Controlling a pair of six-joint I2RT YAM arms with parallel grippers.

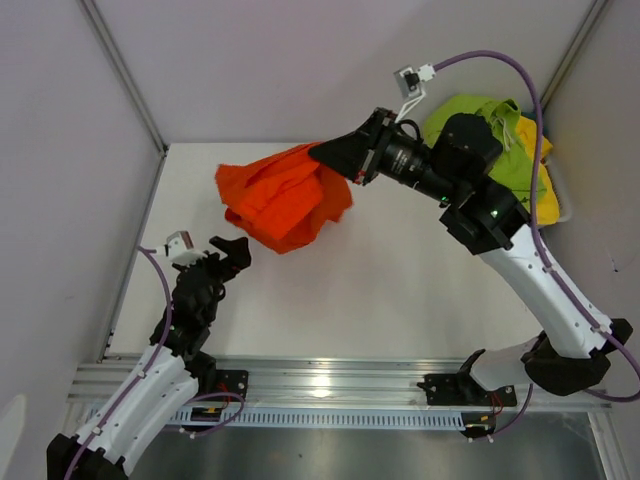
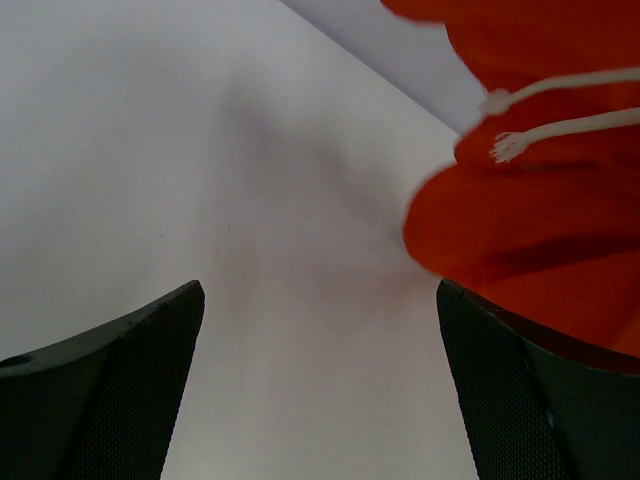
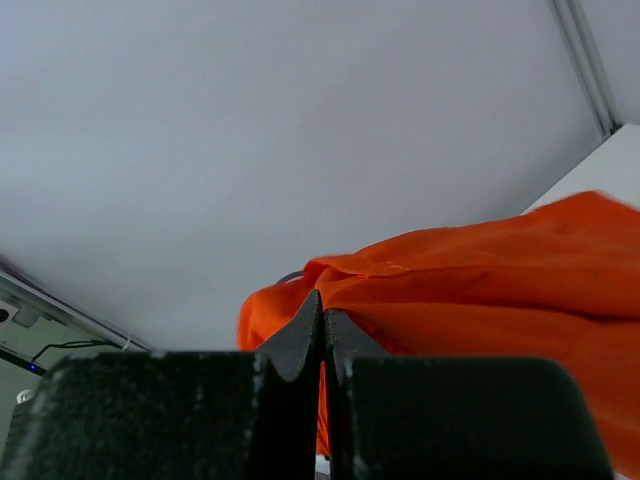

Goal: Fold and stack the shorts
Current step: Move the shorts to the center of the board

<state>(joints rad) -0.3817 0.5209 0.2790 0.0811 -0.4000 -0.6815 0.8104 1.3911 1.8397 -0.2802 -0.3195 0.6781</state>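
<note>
My right pincer [image 1: 327,156] is clamped tight on the orange shorts [image 1: 280,200], jaws pressed together on a pinch of fabric at the bundle's far right edge. In the right wrist view the two black fingers meet at the right pincer [image 3: 322,318], with a sliver of orange showing between them and the orange shorts [image 3: 480,290] bunching up just beyond.

The shorts are a crumpled, unfolded heap over the far left part of the white table [image 1: 380,290]. I cannot tell how much of the cloth rests on the surface.

My left pincer [image 1: 232,250] is spread wide and grips nothing. It sits near the heap's near left edge, apart from it. In the left wrist view the table shows between the fingers of the left pincer [image 2: 320,292], and the orange shorts [image 2: 540,220] fill the upper right, two white drawstrings [image 2: 570,85] lying across them.

The lime green shorts [image 1: 515,165] lie bunched at the far right corner, partly behind my right arm, with the yellow shorts [image 1: 550,195] touching their right side.
</note>
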